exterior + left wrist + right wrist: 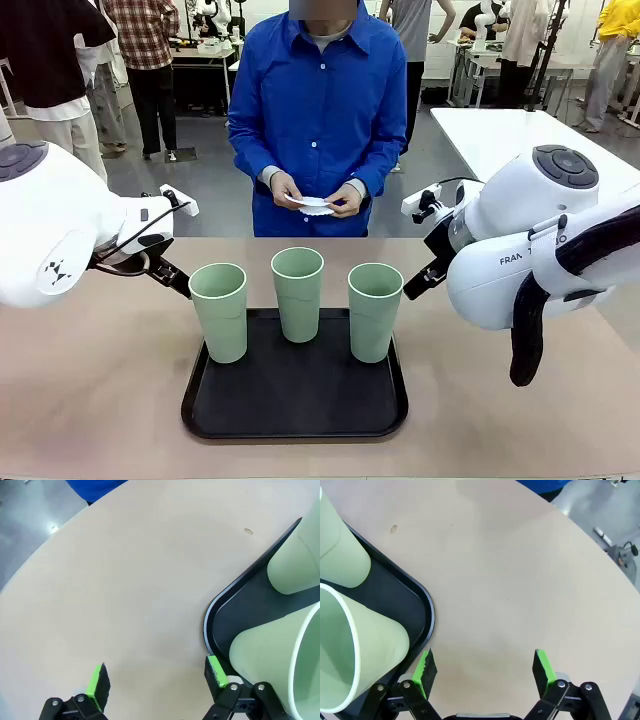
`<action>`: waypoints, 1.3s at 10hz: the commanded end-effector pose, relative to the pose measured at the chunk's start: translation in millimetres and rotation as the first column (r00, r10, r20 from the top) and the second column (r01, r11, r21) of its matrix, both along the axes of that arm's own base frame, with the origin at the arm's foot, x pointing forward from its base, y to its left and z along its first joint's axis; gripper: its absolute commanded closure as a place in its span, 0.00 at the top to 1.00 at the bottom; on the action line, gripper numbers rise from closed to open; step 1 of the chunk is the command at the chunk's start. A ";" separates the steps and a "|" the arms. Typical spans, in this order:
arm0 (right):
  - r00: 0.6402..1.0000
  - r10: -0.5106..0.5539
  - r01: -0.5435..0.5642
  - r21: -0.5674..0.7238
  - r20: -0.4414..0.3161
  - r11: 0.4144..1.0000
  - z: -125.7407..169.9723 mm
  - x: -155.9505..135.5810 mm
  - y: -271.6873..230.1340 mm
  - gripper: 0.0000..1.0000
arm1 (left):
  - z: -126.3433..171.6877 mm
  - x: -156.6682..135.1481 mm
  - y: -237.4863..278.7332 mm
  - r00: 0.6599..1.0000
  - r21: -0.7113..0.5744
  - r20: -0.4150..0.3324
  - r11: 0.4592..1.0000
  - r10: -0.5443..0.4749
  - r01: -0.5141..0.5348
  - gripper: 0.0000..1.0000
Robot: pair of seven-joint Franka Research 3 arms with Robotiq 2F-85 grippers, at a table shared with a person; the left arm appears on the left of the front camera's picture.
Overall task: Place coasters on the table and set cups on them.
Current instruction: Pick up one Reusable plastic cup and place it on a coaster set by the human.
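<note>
Left gripper [156,676] and right gripper [485,666] both gape wide and empty beside the tray [300,425] (cups [298,292] aboard). Best to stay clear until the person [318,120] lays the coasters [316,204] flat.

Bright, even overhead light washes the front view, and shadows on the large beige-pink tabletop [100,380] stay faint and soft-edged. The three tall pale mint-green plastic tumblers [298,295] are evenly lit, without glare. In the left wrist view a thin white highlight runs along the glossy rim of the black rounded-corner tray [206,625]. Both wrist views bow the tabletop's edge toward the upper corners, and the nearest tumbler at the lower frame edge looks slightly soft.
</note>
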State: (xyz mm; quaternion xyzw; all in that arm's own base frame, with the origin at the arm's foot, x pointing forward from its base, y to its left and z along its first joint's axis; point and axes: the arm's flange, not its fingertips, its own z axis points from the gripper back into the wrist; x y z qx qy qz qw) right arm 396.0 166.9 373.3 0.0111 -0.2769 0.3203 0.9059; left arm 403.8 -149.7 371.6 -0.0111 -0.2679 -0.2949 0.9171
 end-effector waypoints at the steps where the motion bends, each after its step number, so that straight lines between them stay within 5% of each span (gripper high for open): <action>1: 1.000 0.000 0.000 0.000 0.000 1.000 0.0 0.0 0.0 1.00 | 0.0 0.0 -0.1 1.000 0.000 0.000 1.000 0.000 0.000 1.00; 13: 1.000 0.000 0.000 0.000 0.000 1.000 0.0 0.0 0.0 1.00 | 0.0 0.0 -0.1 1.000 0.000 0.000 1.000 0.000 0.000 1.00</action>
